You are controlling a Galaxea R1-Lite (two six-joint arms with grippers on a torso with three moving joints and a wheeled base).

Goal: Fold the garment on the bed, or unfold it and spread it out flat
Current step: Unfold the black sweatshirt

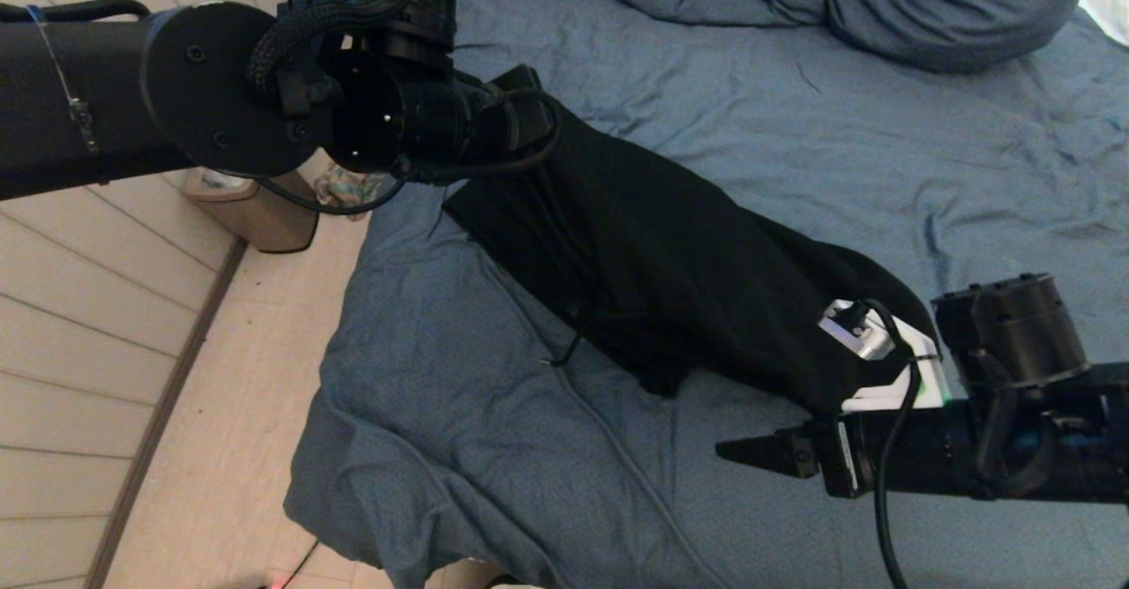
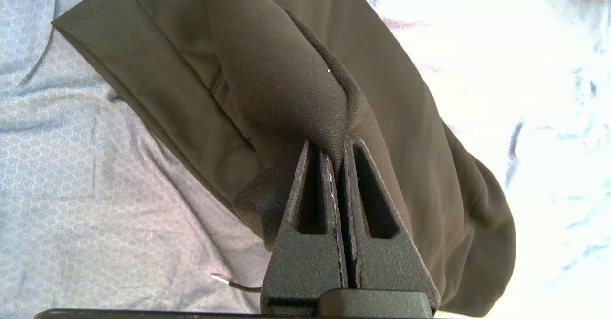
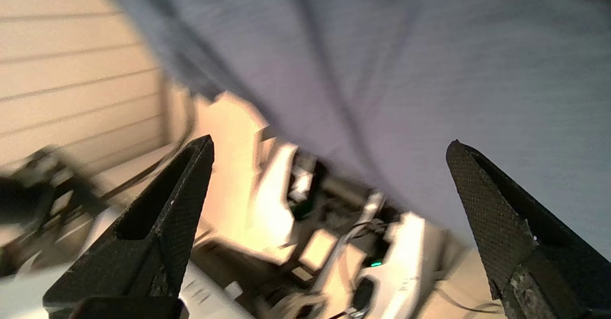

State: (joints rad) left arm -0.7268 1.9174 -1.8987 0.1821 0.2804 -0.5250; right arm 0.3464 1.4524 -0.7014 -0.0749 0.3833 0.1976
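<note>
The garment (image 1: 670, 289): black hooded sweatshirt, bunched into a long diagonal bundle on the bed (image 1: 794, 130), running from near the bed's left edge towards its near right part. Not flat, not neatly folded; I'd call the task early.

Left gripper (image 2: 338, 159) has its jaws closed tight on a pinch of plain fabric, apparently body or sleeve, lifting that end so the fabric drapes down from the grip. Right gripper (image 3: 329, 166) has its jaws wide open with nothing in them, low over the near right part of the bed, just beside the bundle's lower end.

Handling, judged: thick soft fleece, limp, moderately heavy for cloth. It will sag and trail, not hold shape. The matte surface shouldn't slip in a firm pinch. Not fragile.

Grip points: ribbed band is denser and flatter than the body, so the best hold. The second grip belongs on the same band, well apart from the first, so the edge pulls straight.

A drawcord (image 1: 564, 346) hangs loose at the bundle's near side; snag risk. Duvet is wrinkled slate blue and may drag along with the cloth.
</note>
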